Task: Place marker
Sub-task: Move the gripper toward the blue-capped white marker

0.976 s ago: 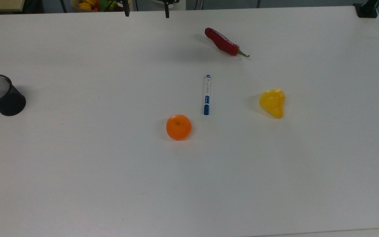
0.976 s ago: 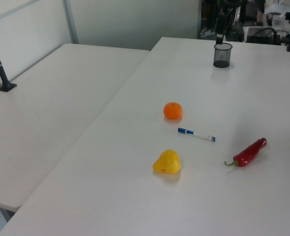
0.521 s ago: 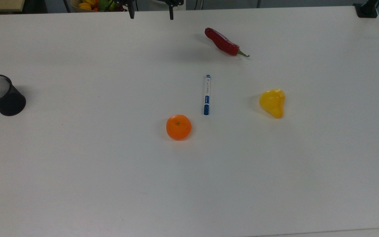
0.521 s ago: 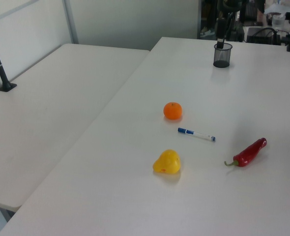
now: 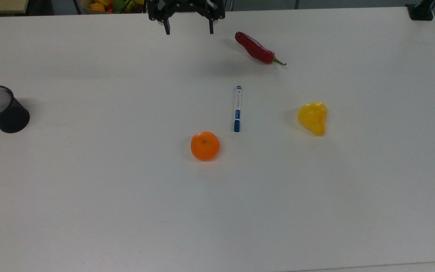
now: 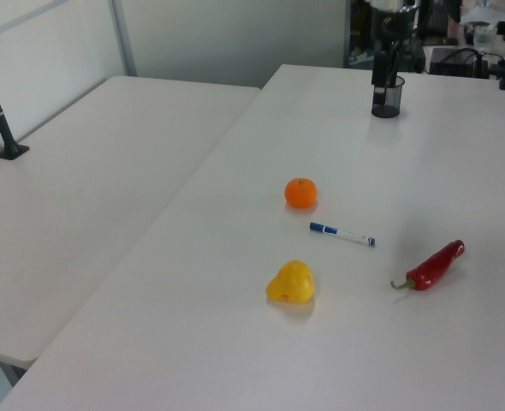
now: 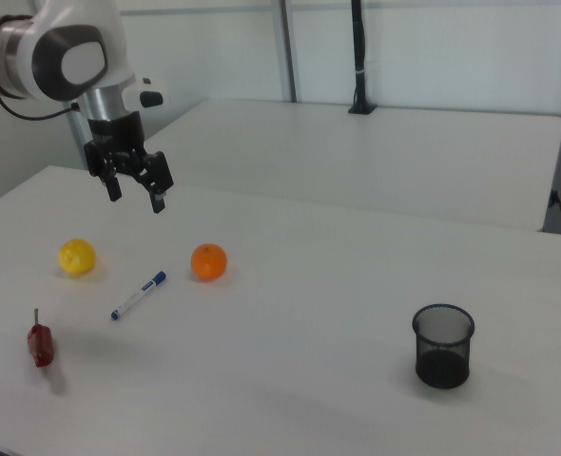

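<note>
- A black mesh cup (image 5: 1, 109) is seen standing upright on the white table (image 5: 89, 196), well apart from the marker (image 5: 237, 108), toward the top view's left.
- The gripper (image 5: 188, 31) is held above the table with its fingers spread and nothing between them, well apart from the marker.
- An orange (image 5: 205, 146) is set near the marker's blue cap end.
- The marker is laid flat on the table, untouched.
- A red chili (image 5: 257, 49) is found beyond the marker's other end.
- A yellow pear-shaped fruit (image 5: 313, 118) is placed toward the top view's right of the marker.
</note>
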Motion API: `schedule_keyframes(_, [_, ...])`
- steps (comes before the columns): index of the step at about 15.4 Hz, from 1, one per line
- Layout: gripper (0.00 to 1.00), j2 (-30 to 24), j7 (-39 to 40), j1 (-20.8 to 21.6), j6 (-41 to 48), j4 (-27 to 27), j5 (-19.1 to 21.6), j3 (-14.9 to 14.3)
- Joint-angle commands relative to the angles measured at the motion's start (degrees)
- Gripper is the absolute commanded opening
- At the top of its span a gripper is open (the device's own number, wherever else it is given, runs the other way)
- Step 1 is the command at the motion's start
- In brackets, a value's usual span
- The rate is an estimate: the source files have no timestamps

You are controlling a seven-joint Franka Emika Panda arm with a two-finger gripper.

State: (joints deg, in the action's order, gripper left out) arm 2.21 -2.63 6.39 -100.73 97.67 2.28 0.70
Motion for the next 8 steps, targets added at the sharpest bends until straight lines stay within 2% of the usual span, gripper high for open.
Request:
schedule_keyframes(1, [1.0,2.7,0.79,1.43,-2.63,0.59,1.24,-0.79])
schedule_keyframes(2, [1.0,2.97,0.43,2.04,-3.59,0.76,1.41,-0.79])
schedule_keyframes(4, [1.0,3.76,-1.05,2.22,-7.18,2.25,4.65,-0.79])
schedule_keyframes(8, [1.0,6.48,-2.29,4.32,-14.3,4.36,4.84,-0.79])
